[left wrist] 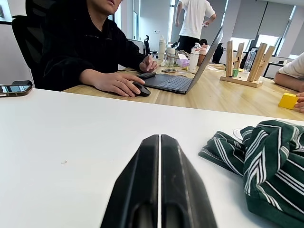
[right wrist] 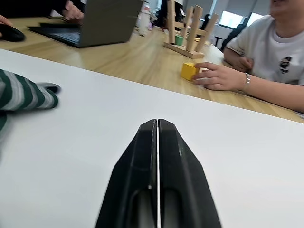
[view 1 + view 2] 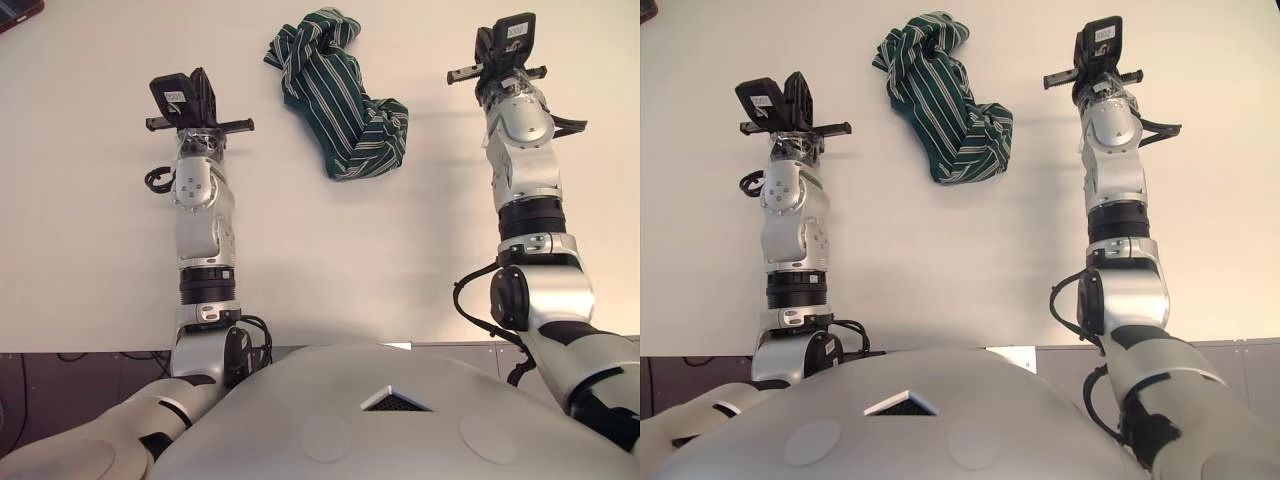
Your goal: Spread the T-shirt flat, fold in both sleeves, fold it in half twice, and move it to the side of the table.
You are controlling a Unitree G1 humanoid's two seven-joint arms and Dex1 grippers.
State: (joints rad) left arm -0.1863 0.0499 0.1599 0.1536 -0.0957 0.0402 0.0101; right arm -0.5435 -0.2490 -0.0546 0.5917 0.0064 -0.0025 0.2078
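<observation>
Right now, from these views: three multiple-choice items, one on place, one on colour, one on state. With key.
1. Where is the T-shirt?
A. On the table, between the left gripper and right gripper.
B. Held in one gripper.
C. Hanging over the table's edge.

2. What colour is the T-shirt?
A. Plain red.
B. Dark green with white stripes.
C. Yellow.

3. What state is the T-shirt in?
A. Spread flat.
B. Folded square.
C. Crumpled in a heap.

Key: 1 A, a gripper stands on either side of it; 2 B, the stripes show clearly; 3 C, the cloth is bunched and twisted.
</observation>
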